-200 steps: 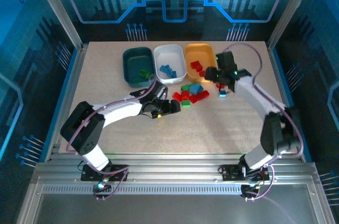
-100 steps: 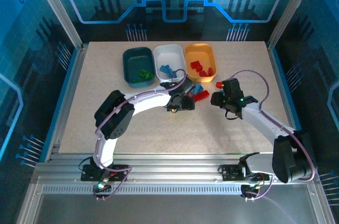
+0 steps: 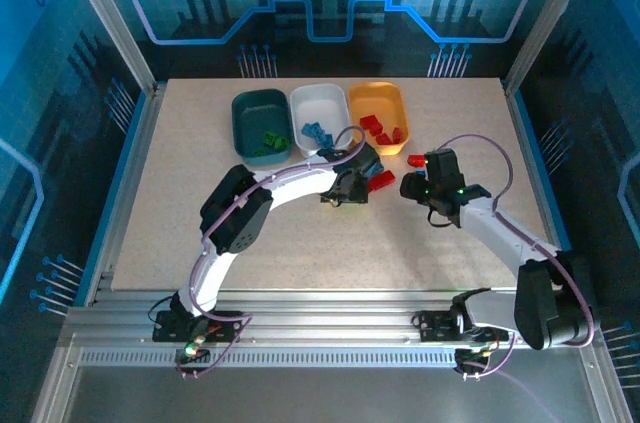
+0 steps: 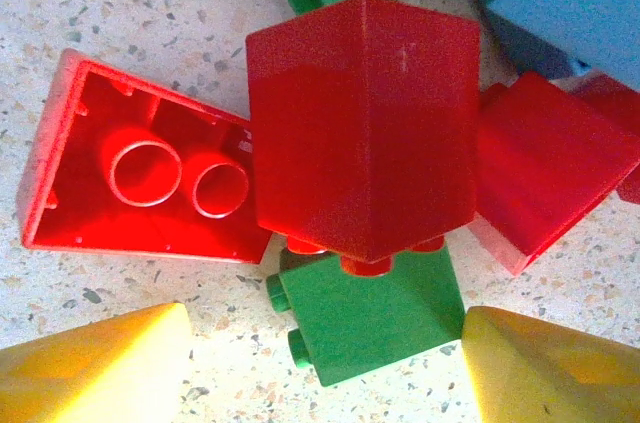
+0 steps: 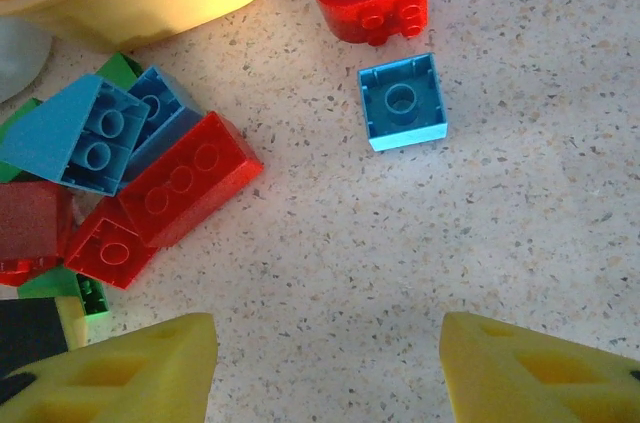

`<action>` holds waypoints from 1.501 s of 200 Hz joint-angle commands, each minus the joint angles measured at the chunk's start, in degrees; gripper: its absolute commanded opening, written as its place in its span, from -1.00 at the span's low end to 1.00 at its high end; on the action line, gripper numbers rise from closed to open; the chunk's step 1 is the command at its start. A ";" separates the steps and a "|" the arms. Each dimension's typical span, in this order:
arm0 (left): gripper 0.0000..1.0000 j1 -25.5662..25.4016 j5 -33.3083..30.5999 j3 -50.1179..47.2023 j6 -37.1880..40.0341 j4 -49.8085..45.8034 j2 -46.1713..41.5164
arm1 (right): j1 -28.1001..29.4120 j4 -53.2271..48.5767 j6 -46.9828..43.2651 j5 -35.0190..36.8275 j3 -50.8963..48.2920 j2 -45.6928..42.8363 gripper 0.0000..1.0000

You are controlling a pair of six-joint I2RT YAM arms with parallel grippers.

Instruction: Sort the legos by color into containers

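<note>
Hovering over the heap of legos (image 3: 380, 180) beside the orange-yellow tray (image 3: 378, 95), the left pincer (image 4: 320, 353) gapes astride a green brick (image 4: 375, 318); the right pincer (image 5: 330, 363) gapes above the surface (image 5: 500, 223) near a blue brick (image 5: 403, 103).

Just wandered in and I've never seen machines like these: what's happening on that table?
Two robot arms are sorting toy bricks by colour. Green bricks lie in the dark teal tray, blue ones in the white tray, red ones in the orange-yellow tray. The left tool hangs open over the leftover pile, just above a red brick and a green brick. The right tool is open too, holding nothing, near a loose blue brick. Several bricks are not yet sorted.
</note>
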 commanded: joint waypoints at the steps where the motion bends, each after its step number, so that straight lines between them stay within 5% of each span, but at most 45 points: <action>1: 0.45 0.11 0.85 0.91 1.23 0.10 1.53 | -1.27 1.11 -0.21 -1.26 -1.01 -1.43 0.24; 91: 0.20 0.13 2.67 -1.27 1.27 3.61 1.05 | -1.80 1.11 -0.20 -1.95 -1.75 -2.46 0.24; 208: 0.24 0.88 3.65 2.52 1.25 -0.60 3.76 | -2.25 1.29 -0.03 -2.42 -1.95 -2.77 0.24; 300: -0.26 0.63 0.52 0.10 3.51 -4.57 2.94 | -2.61 1.38 0.43 -3.51 -2.53 -4.50 0.24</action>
